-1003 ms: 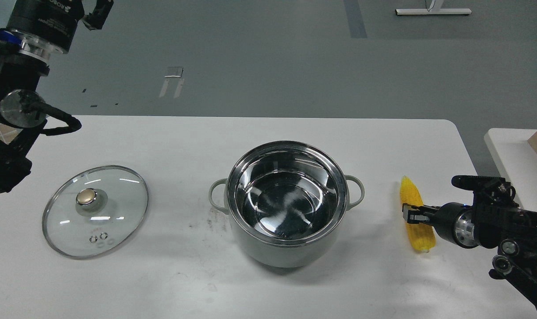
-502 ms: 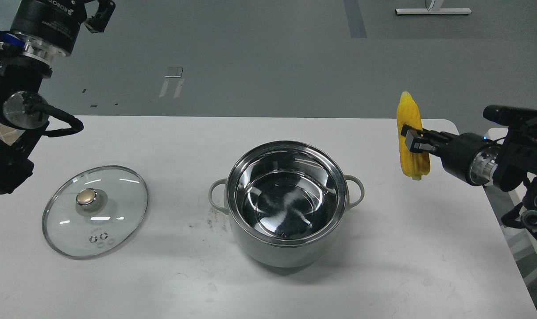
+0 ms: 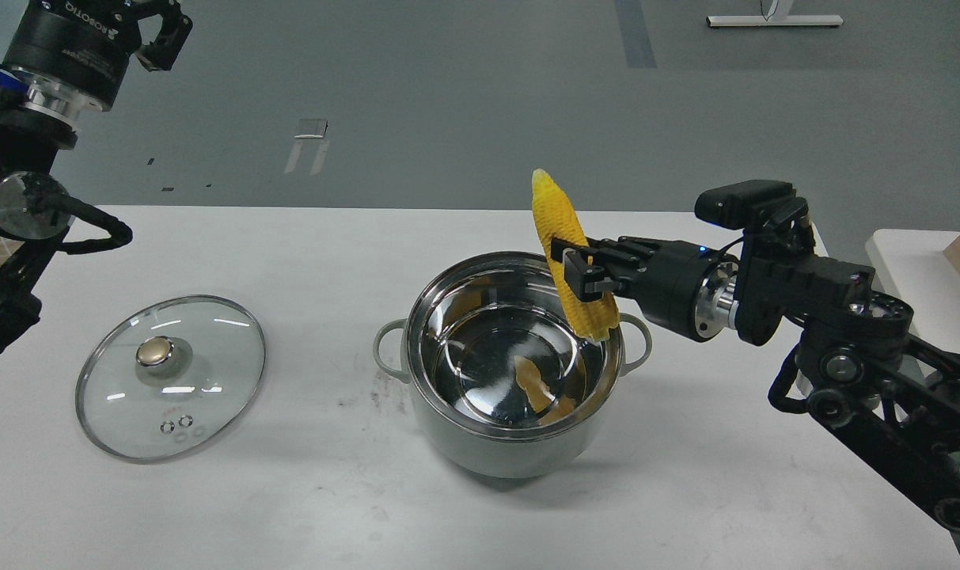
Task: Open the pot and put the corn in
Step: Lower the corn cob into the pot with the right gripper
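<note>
Swung over the pot (image 3: 514, 443), right gripper (image 3: 576, 271) clamps corn (image 3: 568, 253); "ROBOTIQ"-marked left gripper (image 3: 157, 32) unclear.

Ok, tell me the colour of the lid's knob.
Gold, on the glass lid's knob; head view.

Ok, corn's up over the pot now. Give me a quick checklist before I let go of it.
1. Pot uncovered: ok, the glass lid lies flat on the table, off to the left.
2. Grip: ok, the right gripper is clamped around the middle of the corn.
3. Corn above the opening: ok, but its lower end hangs close to the right rim.
4. Corn angle: not ok, nearly upright and tilted; it may lean on the rim when released.
5. Pot interior: ok, only reflections inside.
6. Left gripper out of the way: ok, raised at far left.
</note>
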